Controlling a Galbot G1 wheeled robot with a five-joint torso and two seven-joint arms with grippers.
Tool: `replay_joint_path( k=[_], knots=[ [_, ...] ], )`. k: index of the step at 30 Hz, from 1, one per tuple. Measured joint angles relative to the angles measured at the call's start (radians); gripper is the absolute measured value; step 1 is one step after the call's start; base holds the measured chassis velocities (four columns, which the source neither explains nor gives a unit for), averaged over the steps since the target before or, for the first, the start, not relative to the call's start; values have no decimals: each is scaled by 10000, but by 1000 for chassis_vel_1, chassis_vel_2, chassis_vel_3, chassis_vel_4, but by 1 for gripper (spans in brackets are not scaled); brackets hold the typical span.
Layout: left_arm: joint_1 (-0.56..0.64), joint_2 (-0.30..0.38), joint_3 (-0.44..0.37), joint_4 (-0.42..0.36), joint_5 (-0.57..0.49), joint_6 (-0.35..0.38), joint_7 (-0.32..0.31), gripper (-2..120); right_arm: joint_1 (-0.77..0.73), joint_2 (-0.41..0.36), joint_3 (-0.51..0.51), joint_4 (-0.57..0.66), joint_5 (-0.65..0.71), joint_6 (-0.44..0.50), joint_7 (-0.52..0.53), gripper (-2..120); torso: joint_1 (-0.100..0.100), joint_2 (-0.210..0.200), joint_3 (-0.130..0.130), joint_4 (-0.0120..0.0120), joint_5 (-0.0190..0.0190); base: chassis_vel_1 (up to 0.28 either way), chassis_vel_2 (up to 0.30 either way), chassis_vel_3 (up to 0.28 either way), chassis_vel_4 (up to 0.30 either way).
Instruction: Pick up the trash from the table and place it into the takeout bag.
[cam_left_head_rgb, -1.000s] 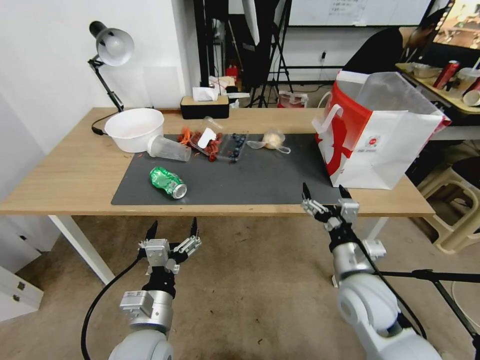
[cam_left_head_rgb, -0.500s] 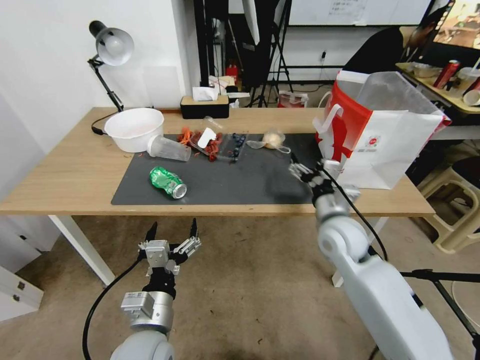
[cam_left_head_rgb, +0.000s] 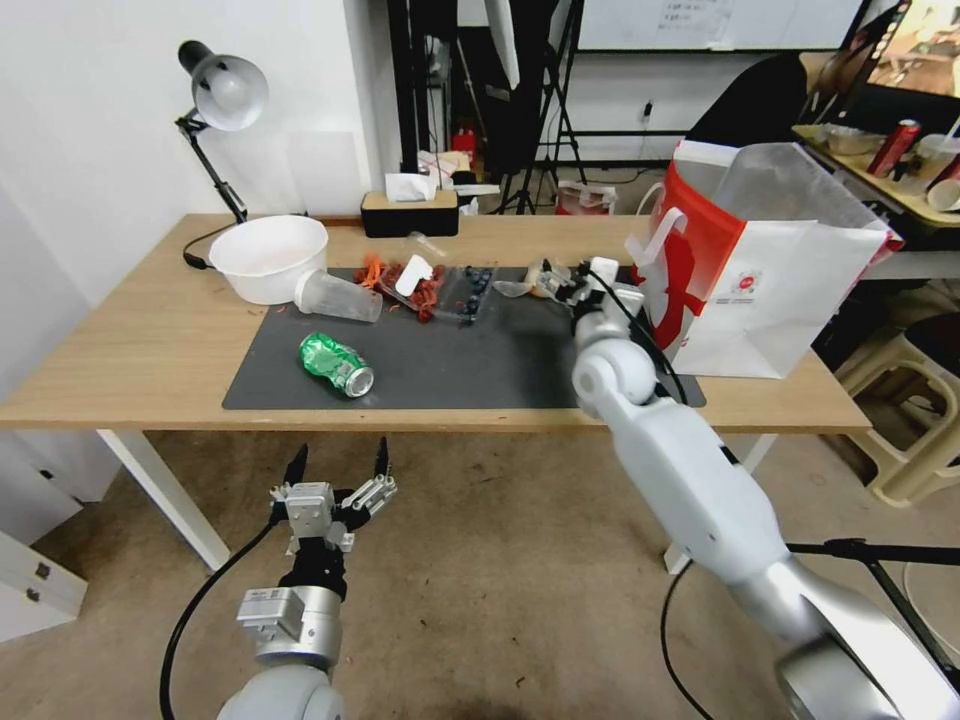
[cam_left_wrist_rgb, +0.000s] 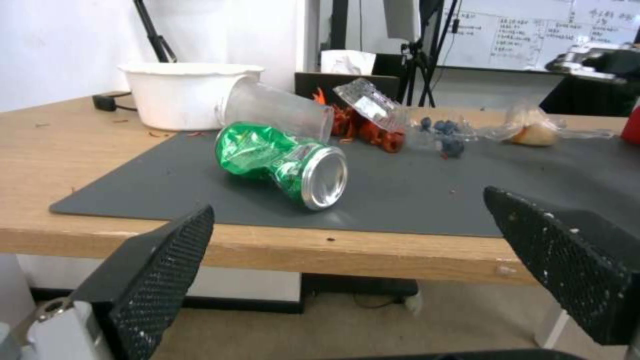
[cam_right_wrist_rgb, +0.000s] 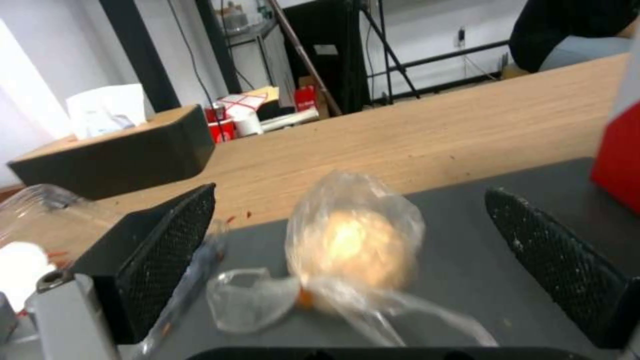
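Observation:
On the table (cam_left_head_rgb: 130, 340), a dark grey mat (cam_left_head_rgb: 490, 365) carries the trash: a dented green can (cam_left_head_rgb: 337, 364), a clear plastic cup (cam_left_head_rgb: 338, 297) lying on its side, and a clear-wrapped beige lump (cam_left_head_rgb: 543, 280). My right gripper (cam_left_head_rgb: 580, 284) is open just in front of the lump (cam_right_wrist_rgb: 353, 240), which lies between its fingers (cam_right_wrist_rgb: 160, 260), untouched. The takeout bag (cam_left_head_rgb: 770, 290) stands open at the mat's right end. In front of the table's front edge, my left gripper (cam_left_head_rgb: 336, 468) is held open, facing the can (cam_left_wrist_rgb: 283, 162).
A white bowl (cam_left_head_rgb: 268, 258) sits behind the cup. Red scraps and a clear blueberry box (cam_left_head_rgb: 445, 285) lie mid-mat. A tissue box (cam_left_head_rgb: 409, 212) and a desk lamp (cam_left_head_rgb: 222, 95) stand at the back. A stool (cam_left_head_rgb: 915, 420) stands right of the table.
My right arm has reached forward from the table's front edge, across the mat, up to the wrapped lump. The left gripper has stayed almost where it was.

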Motion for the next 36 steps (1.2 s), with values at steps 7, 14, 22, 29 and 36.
replay_joint_path(
  k=[7,14,22,29,36],
  knots=[
    [22,1,-46,-20,0,-55,-23,100,771,429,-41,-1176,-33,-76,-16,100,0,0,-1,1,-1,0,0,0,0],
    [22,1,-55,-22,0,-60,-31,100,1024,613,-34,-1911,-40,-251,-31,100,0,0,-1,1,1,0,0,0,0],
    [2,2,-38,-22,0,-60,-35,100,1161,766,12,-2434,62,-455,-107,100,1,1,-2,1,1,0,0,0,0],
    [11,1,-27,-6,5,-97,-37,100,1345,961,46,-2916,96,-560,-223,99,0,2,-2,1,1,0,0,0,0],
    [32,2,-29,42,10,-178,-38,100,1452,1130,125,-3324,14,-571,-338,81,0,2,-2,1,1,0,0,0,0]
  ],
)
